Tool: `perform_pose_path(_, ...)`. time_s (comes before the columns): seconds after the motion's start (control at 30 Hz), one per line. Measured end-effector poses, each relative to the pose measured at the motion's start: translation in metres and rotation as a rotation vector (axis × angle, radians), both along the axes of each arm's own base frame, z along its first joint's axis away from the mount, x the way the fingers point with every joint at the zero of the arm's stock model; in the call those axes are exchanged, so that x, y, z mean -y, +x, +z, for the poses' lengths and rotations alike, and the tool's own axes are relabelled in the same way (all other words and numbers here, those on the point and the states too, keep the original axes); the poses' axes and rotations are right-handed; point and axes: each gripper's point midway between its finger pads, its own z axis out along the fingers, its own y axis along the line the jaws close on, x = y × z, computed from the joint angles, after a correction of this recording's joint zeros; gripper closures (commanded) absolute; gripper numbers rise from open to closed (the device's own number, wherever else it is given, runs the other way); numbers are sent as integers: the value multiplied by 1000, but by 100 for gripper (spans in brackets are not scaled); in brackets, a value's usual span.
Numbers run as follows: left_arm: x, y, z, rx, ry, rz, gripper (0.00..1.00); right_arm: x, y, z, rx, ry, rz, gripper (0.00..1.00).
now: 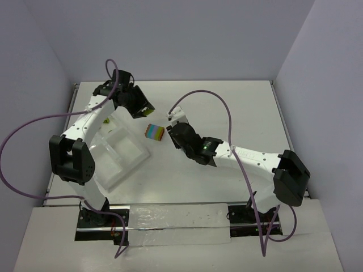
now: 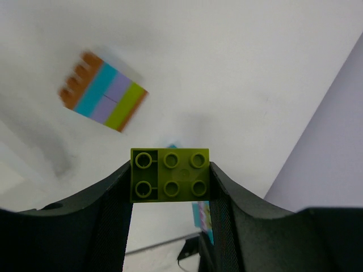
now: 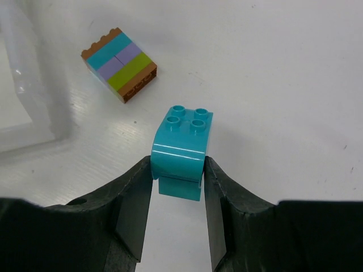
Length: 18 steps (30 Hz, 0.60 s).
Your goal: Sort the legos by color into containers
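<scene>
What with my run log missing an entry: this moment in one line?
left end effector: holds lime green brick | right end effector: holds teal brick | multicoloured stack: on table, near tray

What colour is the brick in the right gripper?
Teal. The brick clamped in the right gripper shows best in the right wrist view.

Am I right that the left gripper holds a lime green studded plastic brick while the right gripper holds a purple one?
Not quite: the right wrist view shows the right gripper holding a teal studded plastic brick, not purple. The left gripper does hold a lime green studded plastic brick.
</scene>
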Motion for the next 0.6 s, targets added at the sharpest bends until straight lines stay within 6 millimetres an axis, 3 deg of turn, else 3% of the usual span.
perform_pose_path(0.07,-30,13,1,13,18,55,100,2,-3,7,-1,34,-11,100)
perform_pose_path(0.2,-116,36,-3,15,76,228,100,7,-7,8,-19,76,-32,100)
perform_pose_path(0.27,-156,41,-6,11,113,316,100,10,-9,6,-32,86,-43,100)
perform_pose_path(0.33,-182,40,-10,0,157,375,100,12,-10,3,-42,87,-50,100)
perform_pose_path(0.43,-197,37,-16,-19,202,405,97,13,-10,2,-50,89,-58,100)
perform_pose_path(0.6,-204,33,-33,-54,242,420,77,18,-10,3,-52,90,-68,100)
